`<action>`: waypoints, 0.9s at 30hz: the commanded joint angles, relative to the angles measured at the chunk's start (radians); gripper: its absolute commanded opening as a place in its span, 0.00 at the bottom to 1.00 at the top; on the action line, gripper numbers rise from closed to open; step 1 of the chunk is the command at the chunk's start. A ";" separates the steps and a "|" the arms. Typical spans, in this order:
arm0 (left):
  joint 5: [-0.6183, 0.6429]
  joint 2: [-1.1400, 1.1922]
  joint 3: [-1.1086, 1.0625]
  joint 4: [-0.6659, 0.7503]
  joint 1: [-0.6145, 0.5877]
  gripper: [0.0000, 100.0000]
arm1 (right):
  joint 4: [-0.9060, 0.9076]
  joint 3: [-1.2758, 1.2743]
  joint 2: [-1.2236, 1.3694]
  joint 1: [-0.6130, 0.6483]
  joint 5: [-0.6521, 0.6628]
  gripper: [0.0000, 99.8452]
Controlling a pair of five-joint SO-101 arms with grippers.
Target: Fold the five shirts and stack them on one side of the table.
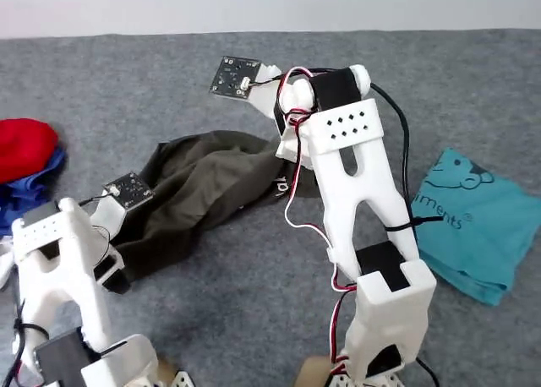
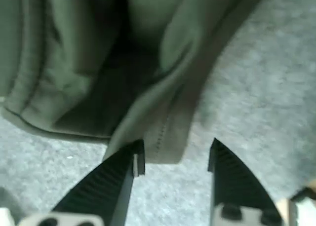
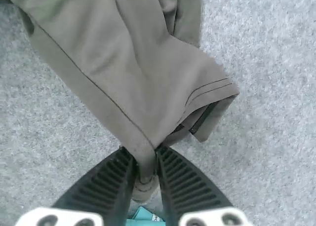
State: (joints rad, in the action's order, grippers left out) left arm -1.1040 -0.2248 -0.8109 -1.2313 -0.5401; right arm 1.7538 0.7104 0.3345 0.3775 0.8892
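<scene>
Olive shirt [image 1: 199, 193]: mid-table [image 1: 254, 319], bunched and unfolded, strung between my two arms; one end is nearer the left edge, the other near the centre.
Right gripper [image 3: 145, 162]: clenched on a ridge of the olive shirt's cloth, beside a stitched sleeve opening; the cloth fans away from the jaws.
Left gripper [image 2: 175, 159]: released, jaws apart. A stitched hem of the olive shirt lies in the gap, close to one jaw, not pinched.
Teal shirt [image 1: 473, 226]: near the right edge, lying flat and roughly square, well apart from the olive one.
Red shirt [image 1: 25, 146]: at the left edge, in a heap.
Blue shirt [image 1: 30, 193]: at the left edge, under and beside the red one.
Handling: light, limp knit. It sags and creases wherever unsupported, so I expect no shape to hold unless it is laid flat. The table cover looks rough and may drag the cloth.
Where to hold: hems and seams, where the doubled, stitched cloth gives the jaws more to bite. A single layer is likely to slip.
Step, as I judge it: spreading the olive shirt before folding.
Risk: with only one end held, pulling would bunch the shirt further.
</scene>
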 commanded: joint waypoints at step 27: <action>0.193 -0.382 0.427 -0.238 -0.015 0.00 | 0.041 0.012 -0.265 -0.033 -0.014 0.01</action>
State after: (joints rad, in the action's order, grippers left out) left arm -0.9874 -0.4703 -0.5363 -1.4032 -0.5723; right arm 1.7538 0.7104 0.1703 0.3759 0.8861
